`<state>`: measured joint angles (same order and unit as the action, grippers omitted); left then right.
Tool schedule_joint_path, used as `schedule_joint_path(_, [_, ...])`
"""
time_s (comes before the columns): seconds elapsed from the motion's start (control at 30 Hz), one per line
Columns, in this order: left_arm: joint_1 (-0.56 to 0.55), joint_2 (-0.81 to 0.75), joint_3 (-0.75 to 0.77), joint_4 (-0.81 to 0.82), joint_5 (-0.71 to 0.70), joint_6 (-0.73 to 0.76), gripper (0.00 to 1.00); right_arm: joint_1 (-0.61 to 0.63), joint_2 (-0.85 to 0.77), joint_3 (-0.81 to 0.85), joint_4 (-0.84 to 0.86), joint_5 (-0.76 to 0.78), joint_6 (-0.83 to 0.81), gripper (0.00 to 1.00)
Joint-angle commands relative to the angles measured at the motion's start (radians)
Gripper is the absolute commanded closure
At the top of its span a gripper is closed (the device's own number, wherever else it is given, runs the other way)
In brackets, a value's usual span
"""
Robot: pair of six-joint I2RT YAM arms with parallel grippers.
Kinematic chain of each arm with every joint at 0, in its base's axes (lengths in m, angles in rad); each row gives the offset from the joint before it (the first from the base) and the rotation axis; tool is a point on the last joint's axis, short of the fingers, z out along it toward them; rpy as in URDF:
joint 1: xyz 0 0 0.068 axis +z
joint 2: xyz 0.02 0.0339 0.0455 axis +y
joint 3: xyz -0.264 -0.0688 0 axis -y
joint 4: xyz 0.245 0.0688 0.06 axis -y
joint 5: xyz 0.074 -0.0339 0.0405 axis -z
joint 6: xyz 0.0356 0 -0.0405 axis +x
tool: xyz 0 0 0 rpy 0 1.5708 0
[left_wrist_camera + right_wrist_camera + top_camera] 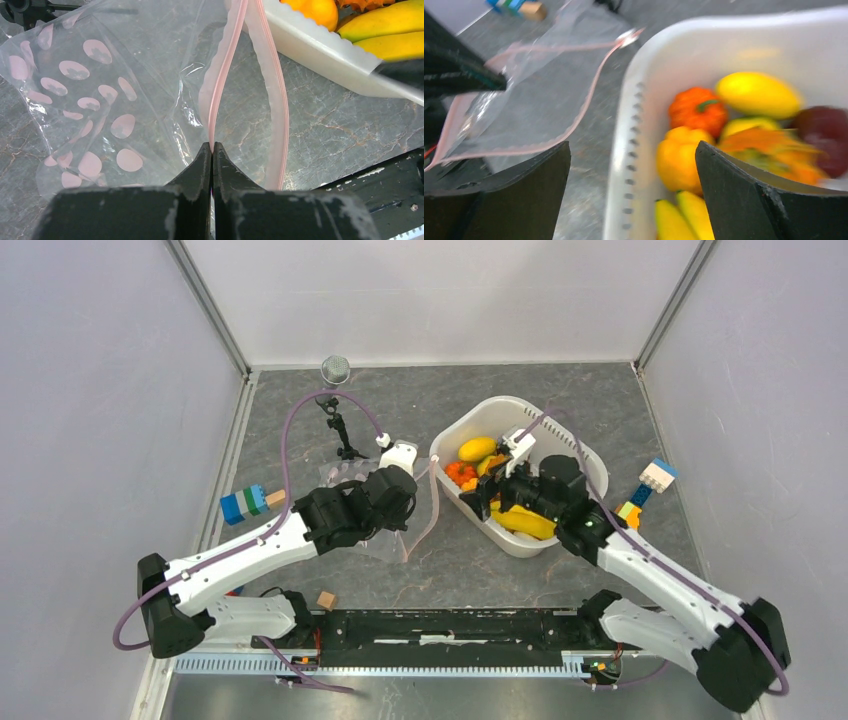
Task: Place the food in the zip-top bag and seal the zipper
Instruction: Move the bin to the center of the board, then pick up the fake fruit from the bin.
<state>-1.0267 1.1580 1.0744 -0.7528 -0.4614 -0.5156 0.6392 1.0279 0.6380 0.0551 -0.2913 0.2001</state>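
The left fingers (209, 152) were pressed fully together on one lip of the zipper (221, 70), the narrow pale pink strip along the mouth of the clear, flexible plastic zip-top bag (100, 100) printed with pale pink round dots. That pinch seemed meant to anchor the limp film and hold the mouth parted, for the second lip bowed away from the first and left a lens-shaped gap facing the white plastic tub (634, 100). The bag hung crinkled and glossy from the left fingers over the grey marbled worktop (340, 130), its mouth just beside the tub's wall, probably so that each piece would need only a short carry. The right fingers (492, 490) stood spread as wide as they go, holding nothing, above the tub's near end, apparently lining up a first pick. All the food in view sat heaped in the tub: a smooth yellow lemon-shaped fruit (758, 94), a ribbed orange pumpkin-like piece (696, 110), curved yellow bananas (684, 220) and a rounded dark maroon piece (824, 135), all hard, shiny toy plastic. No piece could be seen inside the bag. The tub had rounded corners and a row of small holes under its rim.
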Motion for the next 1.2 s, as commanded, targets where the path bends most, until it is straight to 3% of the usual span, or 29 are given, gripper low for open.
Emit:
schedule_joint_path(0.0, [0.006, -0.026, 0.027, 0.023, 0.023, 0.037, 0.98, -0.045, -0.1, 0.055, -0.129, 0.324, -0.191, 0.02])
schedule_joint_path(0.17, [0.006, -0.03, 0.026, 0.02, 0.028, 0.048, 0.98, -0.258, -0.042, 0.022, -0.196, 0.109, -0.284, 0.02])
schedule_joint_path(0.3, [0.006, -0.036, 0.028, 0.016, 0.038, 0.058, 0.98, -0.327, -0.002, -0.019, -0.151, -0.12, -0.332, 0.02])
schedule_joint_path(0.63, [0.006, -0.027, 0.042, 0.009, 0.045, 0.084, 0.98, -0.329, 0.173, -0.059, -0.032, 0.033, -0.482, 0.02])
schedule_joint_path(1.0, [0.005, -0.033, 0.029, 0.006, 0.05, 0.08, 0.98, -0.329, 0.256, -0.117, 0.27, 0.113, -0.42, 0.02])
schedule_joint_path(1.17, [0.006, -0.031, 0.03, 0.006, 0.052, 0.086, 0.98, -0.329, 0.308, -0.087, 0.307, 0.14, -0.373, 0.02])
